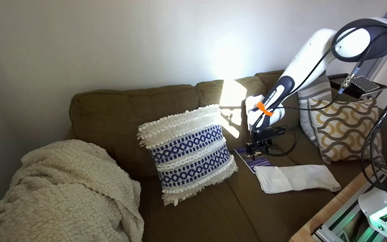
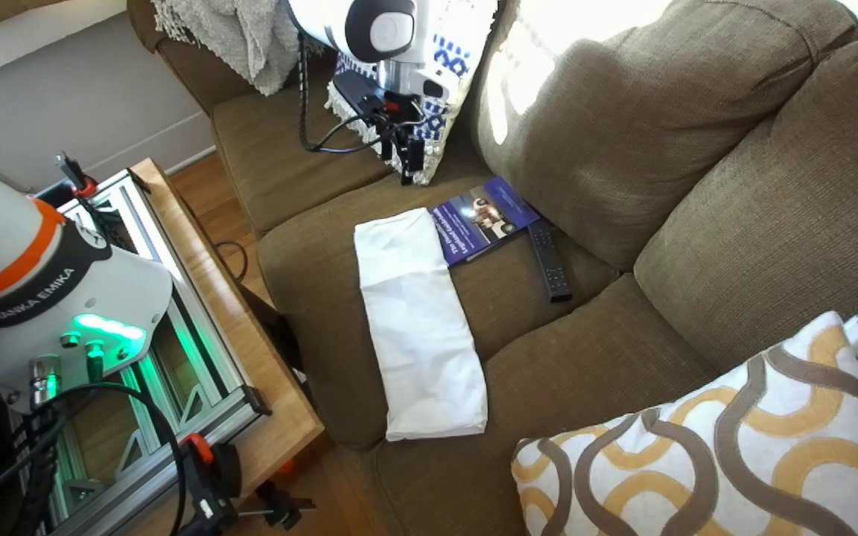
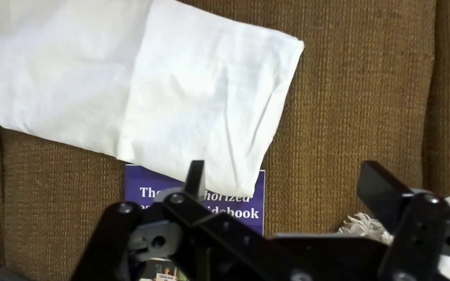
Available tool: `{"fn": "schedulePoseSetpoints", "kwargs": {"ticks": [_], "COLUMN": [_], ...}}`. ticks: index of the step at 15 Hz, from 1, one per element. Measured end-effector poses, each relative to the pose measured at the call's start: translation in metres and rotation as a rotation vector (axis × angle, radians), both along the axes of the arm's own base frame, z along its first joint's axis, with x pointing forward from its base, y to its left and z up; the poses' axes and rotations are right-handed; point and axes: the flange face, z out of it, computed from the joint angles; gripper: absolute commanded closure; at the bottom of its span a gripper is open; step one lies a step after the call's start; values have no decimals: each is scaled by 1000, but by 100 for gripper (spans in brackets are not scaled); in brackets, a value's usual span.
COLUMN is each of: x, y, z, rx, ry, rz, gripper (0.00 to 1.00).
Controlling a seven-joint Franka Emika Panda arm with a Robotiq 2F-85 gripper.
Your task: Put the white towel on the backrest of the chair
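Note:
The white towel (image 1: 297,178) lies folded in a long flat strip on the seat of the olive-brown sofa, the chair (image 1: 136,104). It also shows in an exterior view (image 2: 421,320) and in the wrist view (image 3: 193,89), where one corner overlaps a purple book. The sofa's padded backrest (image 2: 660,126) runs behind the seat. My gripper (image 1: 259,153) hangs above the seat, apart from the towel, past the towel's end near the blue-and-white pillow. In the wrist view the gripper (image 3: 283,175) has its fingers wide apart with nothing between them; the towel's corner appears beside the left finger.
The purple book (image 2: 481,219) and a black remote (image 2: 548,260) lie between towel and backrest. The fringed blue-and-white pillow (image 1: 190,154) leans on the backrest. A cream blanket (image 1: 69,191), a yellow-patterned pillow (image 1: 348,131) and the robot's wooden table (image 2: 280,439) stand around.

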Motion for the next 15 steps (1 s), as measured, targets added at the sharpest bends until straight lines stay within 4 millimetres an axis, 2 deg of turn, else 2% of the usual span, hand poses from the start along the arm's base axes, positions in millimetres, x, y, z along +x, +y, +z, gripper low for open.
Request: {"fn": "schedulePoseSetpoints", "kwargs": {"ticks": [3,7,15], "x": [6,13,27], "y": [-8,-11,-9], "z": [-33,-66,-107], "rx": [-12,-15,-12], "ry": [0,9,30], "rz": [-3,10,34], "gripper": [0,0,0]}}
